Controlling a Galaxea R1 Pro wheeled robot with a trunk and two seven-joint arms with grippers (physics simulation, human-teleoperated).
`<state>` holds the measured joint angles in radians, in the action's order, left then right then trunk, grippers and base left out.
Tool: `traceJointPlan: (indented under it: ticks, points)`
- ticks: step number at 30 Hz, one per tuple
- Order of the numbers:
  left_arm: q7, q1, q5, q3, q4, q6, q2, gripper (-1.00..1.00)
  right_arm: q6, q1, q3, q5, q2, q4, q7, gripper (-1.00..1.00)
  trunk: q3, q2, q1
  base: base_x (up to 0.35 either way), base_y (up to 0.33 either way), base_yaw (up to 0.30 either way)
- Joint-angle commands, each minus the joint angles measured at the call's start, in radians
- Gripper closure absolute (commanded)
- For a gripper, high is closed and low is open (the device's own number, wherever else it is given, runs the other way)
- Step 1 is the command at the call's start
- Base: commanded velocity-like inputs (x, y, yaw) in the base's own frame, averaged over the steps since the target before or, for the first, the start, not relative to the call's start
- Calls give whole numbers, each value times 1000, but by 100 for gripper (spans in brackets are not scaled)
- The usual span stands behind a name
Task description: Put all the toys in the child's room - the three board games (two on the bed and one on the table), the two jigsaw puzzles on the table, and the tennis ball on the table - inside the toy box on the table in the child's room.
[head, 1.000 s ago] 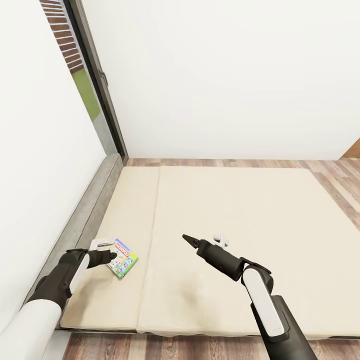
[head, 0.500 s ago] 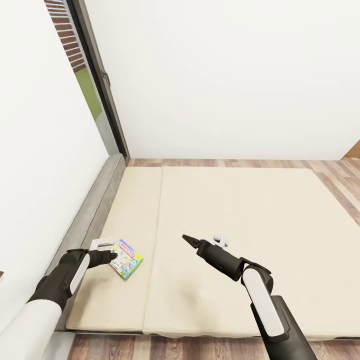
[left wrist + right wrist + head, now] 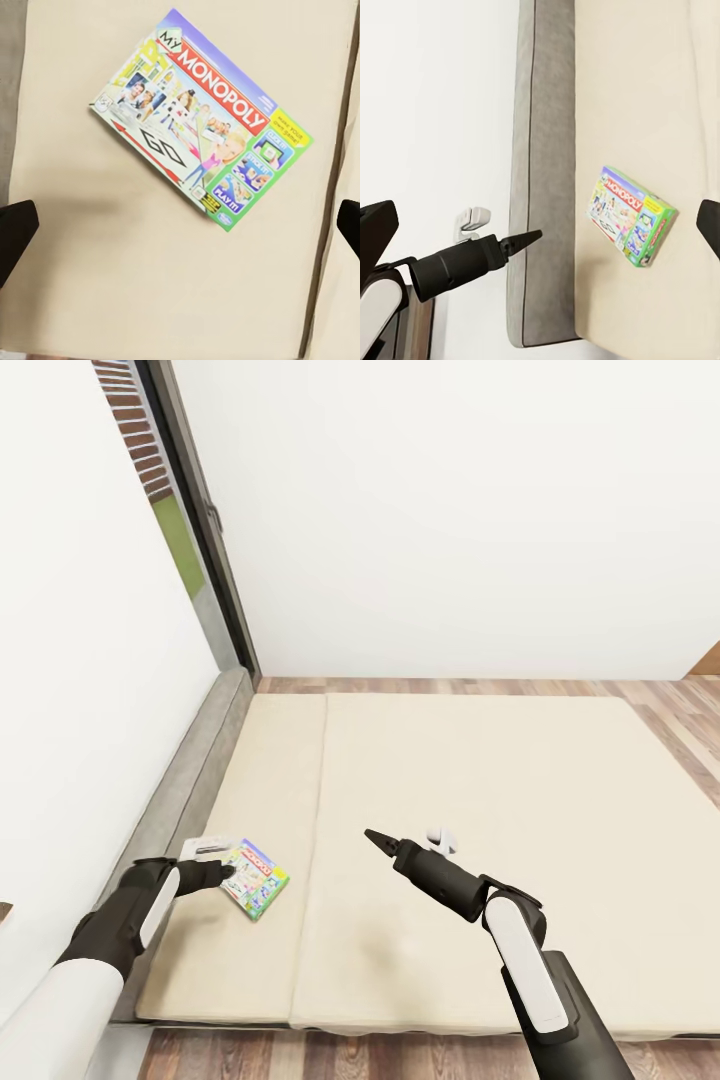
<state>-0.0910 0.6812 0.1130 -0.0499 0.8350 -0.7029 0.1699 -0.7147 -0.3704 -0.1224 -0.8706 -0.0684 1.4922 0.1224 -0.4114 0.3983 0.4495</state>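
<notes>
Beige bed [image 3: 480, 780] with one board game [image 3: 255, 876]

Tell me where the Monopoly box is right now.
In the head view the Monopoly box lies flat on the bed, near its left edge by the grey frame, just ahead of the left gripper.

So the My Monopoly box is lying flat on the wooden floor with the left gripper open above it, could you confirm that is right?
Not quite: the My Monopoly box lies flat on the beige mattress, not the floor, as the head view shows. The left gripper is indeed open above it.
</notes>
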Motion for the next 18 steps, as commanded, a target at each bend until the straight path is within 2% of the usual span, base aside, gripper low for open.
traceJointPlan:
  ticks: [1,7,18]
  points:
    - [0,0,8,-2,1,-6,0,-100,-5,-1,1,3,-1,0,3,-100,-2,2,1,0,183,0]
    - [0,0,8,-1,1,-6,0,-100,-5,0,1,3,-1,0,3,-100,-2,2,1,0,127,0]
    - [0,0,8,0,1,-6,0,-100,-5,0,1,2,-1,0,3,-100,-2,2,1,0,20,0]
